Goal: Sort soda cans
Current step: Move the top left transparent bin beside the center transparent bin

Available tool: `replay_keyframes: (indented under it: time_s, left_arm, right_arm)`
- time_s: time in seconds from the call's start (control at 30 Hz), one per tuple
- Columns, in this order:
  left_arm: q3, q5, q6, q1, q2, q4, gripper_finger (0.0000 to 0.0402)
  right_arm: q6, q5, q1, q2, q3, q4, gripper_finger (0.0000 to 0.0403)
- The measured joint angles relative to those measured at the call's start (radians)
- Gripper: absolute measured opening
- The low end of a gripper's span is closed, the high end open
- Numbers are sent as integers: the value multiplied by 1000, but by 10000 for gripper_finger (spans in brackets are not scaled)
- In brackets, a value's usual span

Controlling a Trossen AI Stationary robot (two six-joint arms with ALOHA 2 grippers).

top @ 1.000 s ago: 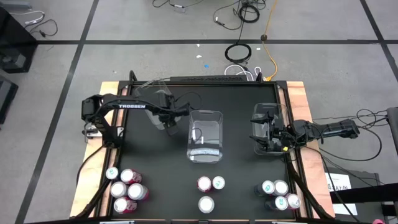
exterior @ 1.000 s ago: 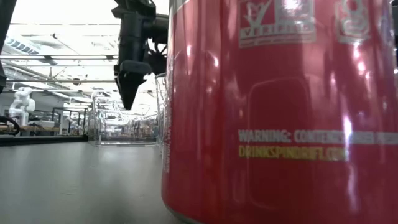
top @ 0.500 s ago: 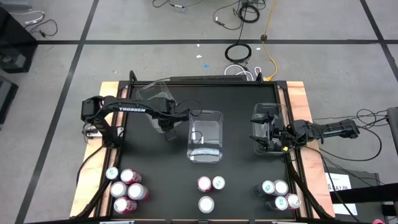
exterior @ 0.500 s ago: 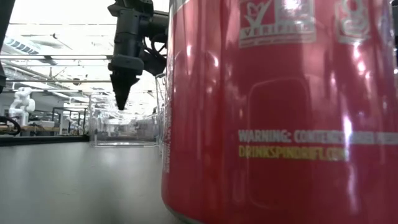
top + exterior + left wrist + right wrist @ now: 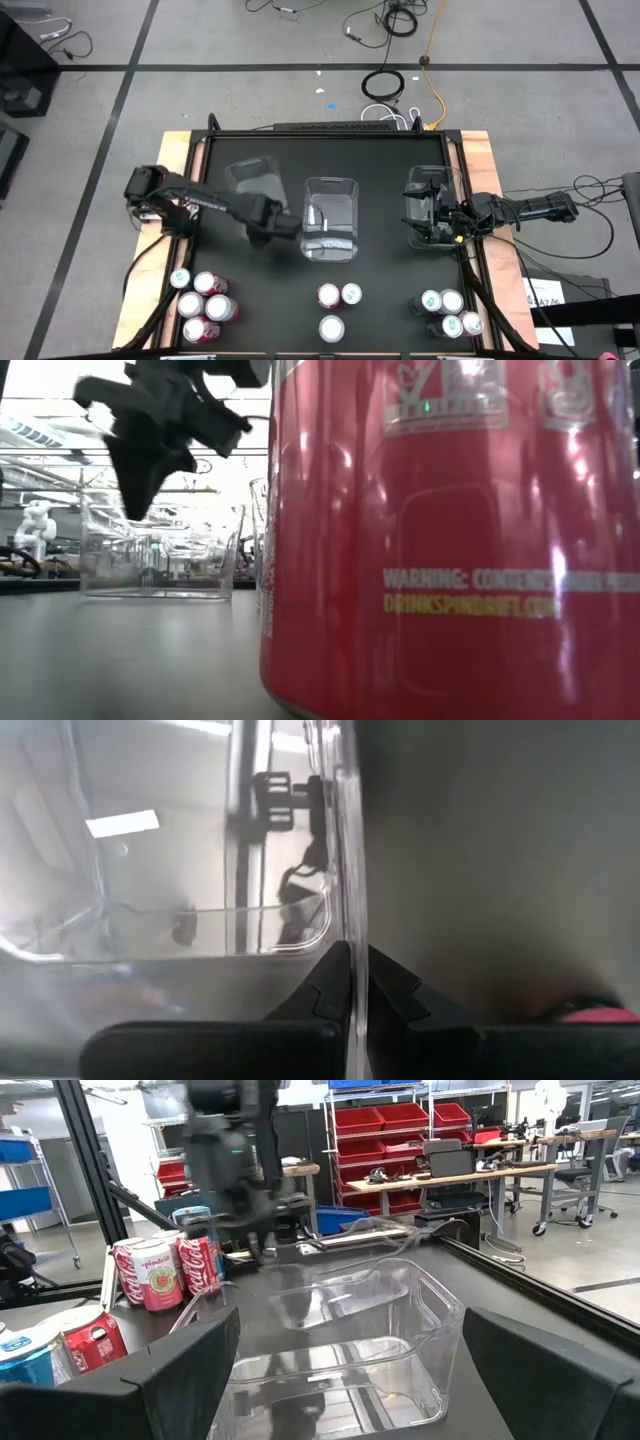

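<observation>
Two jaws of the left gripper (image 5: 352, 982) are pinched shut on the thin clear wall of the left bin (image 5: 331, 190), left of centre in the high view, likely to drag it into place for sorting. At centre right, the right gripper (image 5: 432, 221) hangs over the right bin (image 5: 428, 178), jaws spread wide, holding nothing. Soda cans (image 5: 203, 304) wait in three clusters along the bottom edge of the surface (image 5: 380, 290)

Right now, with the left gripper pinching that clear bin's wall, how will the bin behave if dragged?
The clear bin looks thin-walled and empty, so probably light and easy to slide. Pinched by one wall in the left gripper, it may flex or swing round rather than follow squarely.
</observation>
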Motion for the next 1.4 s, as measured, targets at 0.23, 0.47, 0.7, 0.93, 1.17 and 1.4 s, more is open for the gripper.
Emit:
replay_keyframes:
  time_s: [0.23, 0.47, 0.7, 0.93, 1.17, 1.4]
  left_arm:
    - [0, 20, -86, -143, 0, 73, 19]
    - [1, 19, -107, -179, 0, 135, 19]
    - [1, 14, -3, -180, 0, 124, 19]
    - [1, 12, 21, -180, 0, 81, 19]
    - [1, -10, -5, -179, 0, 89, 26]
    - [1, -31, -14, -177, -1, 91, 65]
  right_arm:
    - [0, 0, 0, 0, 0, 0, 377]
    - [0, 0, 0, 0, 0, 0, 377]
    - [0, 0, 0, 0, 0, 1, 377]
    - [0, 0, 0, 0, 0, 1, 377]
    - [0, 0, 0, 0, 0, 1, 377]
    - [0, 0, 0, 0, 0, 1, 377]
